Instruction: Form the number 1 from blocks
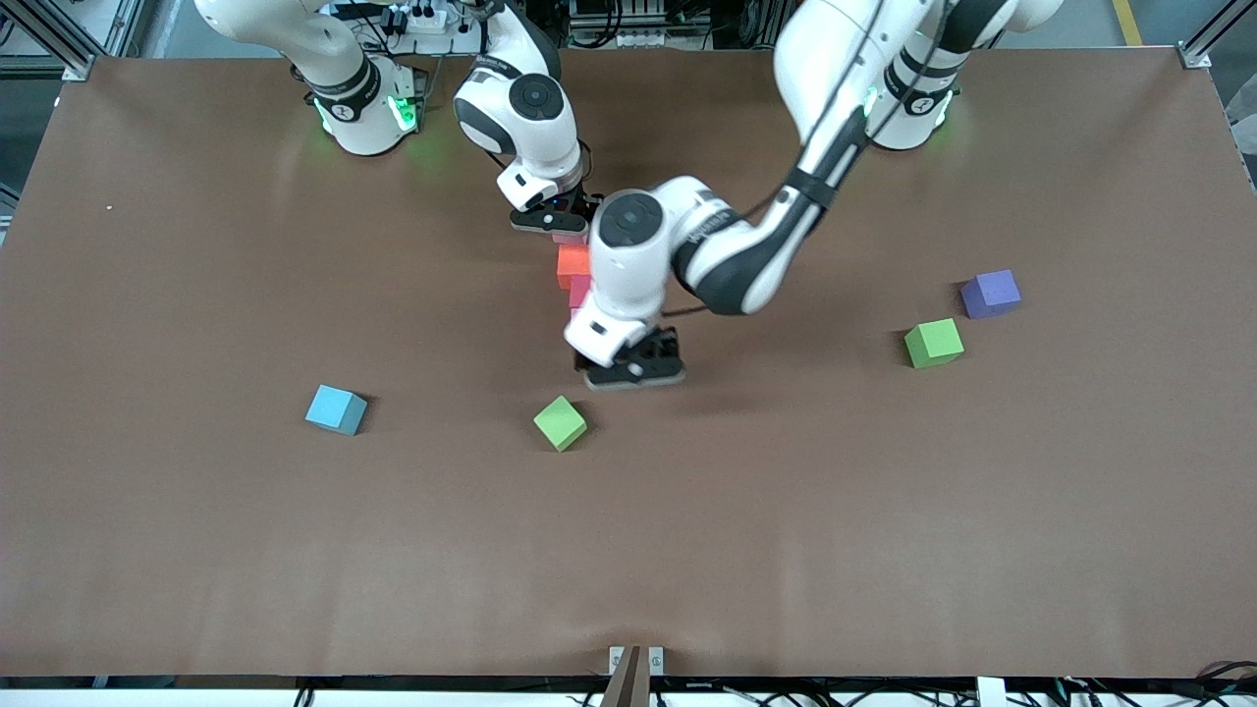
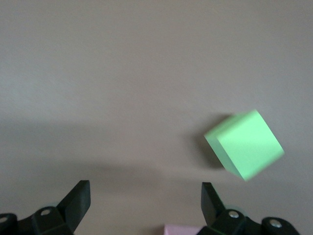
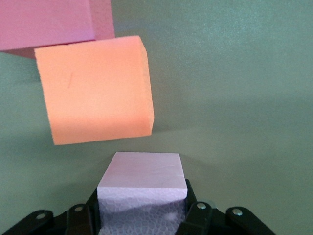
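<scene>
- blocks visible: 2 green, 1 light blue, 1 purple, 1 orange, 1 pink, 2 light pink; all same-size matte foam cubes w/ plain faces, so no long axis on any single one
- orange block [image 1: 572,261] and pink block [image 1: 579,292] sit touching near mid-surface, pink nearer the front cam; the pair forms a short line running from the robots' bases toward that cam, partly hidden by the left arm
- right claw [image 1: 552,220] is low at the base end of that line, letting go of one light pink block [image 3: 142,188], which sits just beside the orange one w/ a small gap, faces roughly square to it
- left claw [image 1: 633,371] hovers w/ jaws wide and nothing between them, over bare surface [image 1: 786,511] near one green block [image 1: 560,423], which is turned corner-on to the front cam
- second green block [image 1: 933,343] and purple block [image 1: 990,294] lie close together toward the left arm's end, both slightly rotated
- light blue block [image 1: 336,409] sits alone toward the right arm's end, also skewed
</scene>
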You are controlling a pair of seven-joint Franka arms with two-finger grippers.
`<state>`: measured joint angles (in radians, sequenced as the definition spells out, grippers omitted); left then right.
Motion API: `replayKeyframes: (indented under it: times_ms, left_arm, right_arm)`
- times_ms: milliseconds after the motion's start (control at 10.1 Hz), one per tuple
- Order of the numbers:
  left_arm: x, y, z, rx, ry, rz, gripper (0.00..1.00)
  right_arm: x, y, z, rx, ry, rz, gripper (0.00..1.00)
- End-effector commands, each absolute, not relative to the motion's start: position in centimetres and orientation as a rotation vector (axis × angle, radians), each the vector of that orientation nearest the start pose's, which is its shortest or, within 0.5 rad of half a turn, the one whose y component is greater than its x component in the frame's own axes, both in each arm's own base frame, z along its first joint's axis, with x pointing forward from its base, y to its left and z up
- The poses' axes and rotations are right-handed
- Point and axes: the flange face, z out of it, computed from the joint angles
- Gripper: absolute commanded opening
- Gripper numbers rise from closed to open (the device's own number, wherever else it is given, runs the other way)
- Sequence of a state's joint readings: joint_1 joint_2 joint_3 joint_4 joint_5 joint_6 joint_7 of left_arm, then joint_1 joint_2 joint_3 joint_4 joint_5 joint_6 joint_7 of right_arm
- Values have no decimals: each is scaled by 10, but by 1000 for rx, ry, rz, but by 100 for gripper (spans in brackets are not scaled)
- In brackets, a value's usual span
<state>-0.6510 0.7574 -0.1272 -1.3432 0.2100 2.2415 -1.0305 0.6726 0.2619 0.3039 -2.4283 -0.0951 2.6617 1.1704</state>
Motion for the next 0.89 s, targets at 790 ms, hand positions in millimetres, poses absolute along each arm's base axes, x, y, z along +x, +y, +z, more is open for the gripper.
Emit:
replayKeyframes:
  times_ms: [790]
  left_arm:
    - [609, -451, 300, -3227, -630, -174, 100]
  right_arm:
    - [293, 426, 203, -3149, -16, -102, 64]
